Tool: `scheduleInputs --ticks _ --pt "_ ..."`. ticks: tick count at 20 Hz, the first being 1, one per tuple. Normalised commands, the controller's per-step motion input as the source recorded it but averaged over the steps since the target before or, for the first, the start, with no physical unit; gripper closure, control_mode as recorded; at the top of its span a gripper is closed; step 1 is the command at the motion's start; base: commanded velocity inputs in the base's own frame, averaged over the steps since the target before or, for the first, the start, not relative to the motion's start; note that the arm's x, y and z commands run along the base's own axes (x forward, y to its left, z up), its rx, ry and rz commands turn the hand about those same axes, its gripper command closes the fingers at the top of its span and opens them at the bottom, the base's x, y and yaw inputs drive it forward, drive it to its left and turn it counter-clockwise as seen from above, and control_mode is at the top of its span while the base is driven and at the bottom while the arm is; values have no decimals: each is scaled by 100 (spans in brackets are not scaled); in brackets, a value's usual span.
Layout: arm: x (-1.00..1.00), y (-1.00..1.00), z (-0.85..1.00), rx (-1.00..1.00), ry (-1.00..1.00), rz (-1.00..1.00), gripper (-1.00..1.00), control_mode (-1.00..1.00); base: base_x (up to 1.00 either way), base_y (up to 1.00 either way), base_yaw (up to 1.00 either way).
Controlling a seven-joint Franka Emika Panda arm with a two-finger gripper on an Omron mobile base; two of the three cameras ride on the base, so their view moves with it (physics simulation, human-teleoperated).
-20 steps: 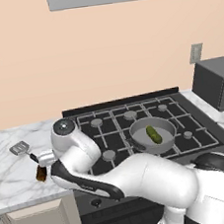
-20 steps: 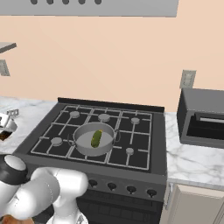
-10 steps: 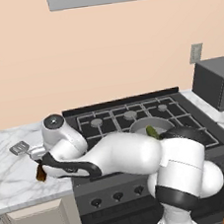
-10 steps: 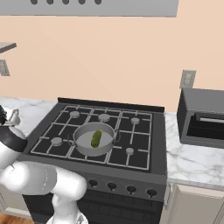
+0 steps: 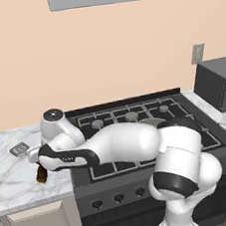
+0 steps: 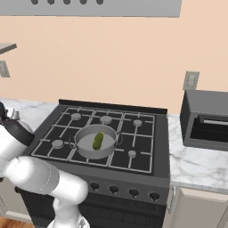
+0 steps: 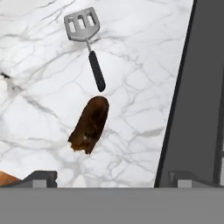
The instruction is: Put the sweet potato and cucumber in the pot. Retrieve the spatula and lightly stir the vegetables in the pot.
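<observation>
Sweet potato [image 7: 90, 124] lies on the marble counter [image 7: 39, 87] just left of the stove [image 7: 192, 87], its far end close to the black handle tip of the spatula [image 7: 86, 41]; the two look barely apart. In the hand view the gripper [image 7: 109, 177] hovers above it, fingers spread wide with nothing between them. From the left base camera the arm hides most of the sweet potato [image 5: 41, 175] and the spatula [image 5: 20, 149], whose handle is covered. The right base camera shows the cucumber [image 6: 98, 141] lying inside the pot [image 6: 80, 141] on the stove.
</observation>
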Motion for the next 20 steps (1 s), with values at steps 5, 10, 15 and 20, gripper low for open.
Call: scheduleInputs --ticks 5,10,15,20 --pt "3 16 -37 0 0 3 -100 -100 0 0 0" --pt "1 13 -12 0 12 1 -100 -100 0 0 0" --pt "0 5 -2 0 7 0 -100 -100 0 0 0" --pt "8 7 -20 0 0 0 -100 -100 0 0 0"
